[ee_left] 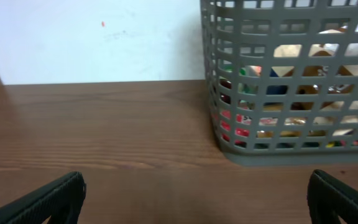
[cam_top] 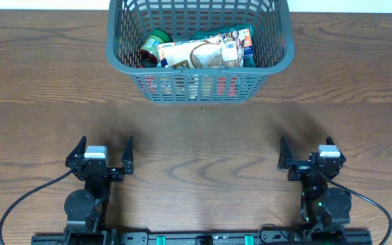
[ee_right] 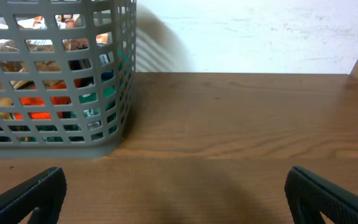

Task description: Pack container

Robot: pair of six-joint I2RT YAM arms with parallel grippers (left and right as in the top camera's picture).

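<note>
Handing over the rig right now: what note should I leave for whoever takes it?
Open and empty: left hand and right hand, both low at the near edge of the table.
The container stands at the far middle, apart from both hands, with packets lying inside.
Done: several packets packed.
Left: no loose item shows outside the container in any view, so packing looks finished; confirm.

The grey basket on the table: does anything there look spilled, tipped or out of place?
Nothing stands out. The dark grey plastic lattice basket stands upright on the brown wooden table, with the colourful food packets lying inside it. The left gripper and right gripper are open, apart from it.
</note>
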